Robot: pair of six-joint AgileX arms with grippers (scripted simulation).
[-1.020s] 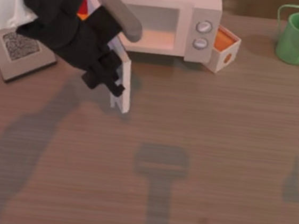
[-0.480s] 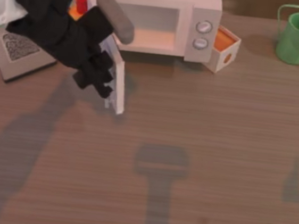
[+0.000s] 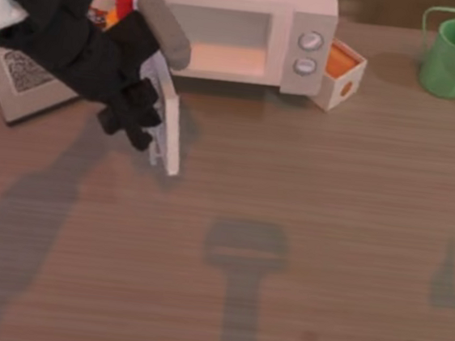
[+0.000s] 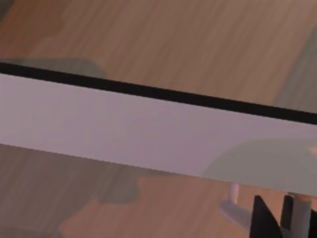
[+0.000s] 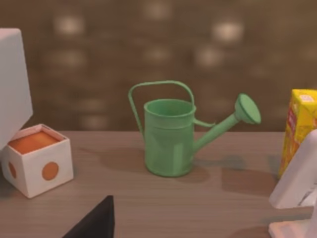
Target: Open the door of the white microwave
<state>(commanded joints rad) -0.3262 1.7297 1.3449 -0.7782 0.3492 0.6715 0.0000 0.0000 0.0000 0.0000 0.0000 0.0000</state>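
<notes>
Since a second ago my left pincer (image 3: 144,133) has swung the door (image 3: 168,136) further left; it is clamped on the door's edge. The white microwave (image 3: 251,26) gapes at the worktop's (image 3: 301,243) back: nearly done

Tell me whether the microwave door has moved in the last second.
Yes. In the top view the door, held by the left gripper, has swung further open: its free edge has shifted toward the table's left, away from the white microwave, which stayed put.
</notes>
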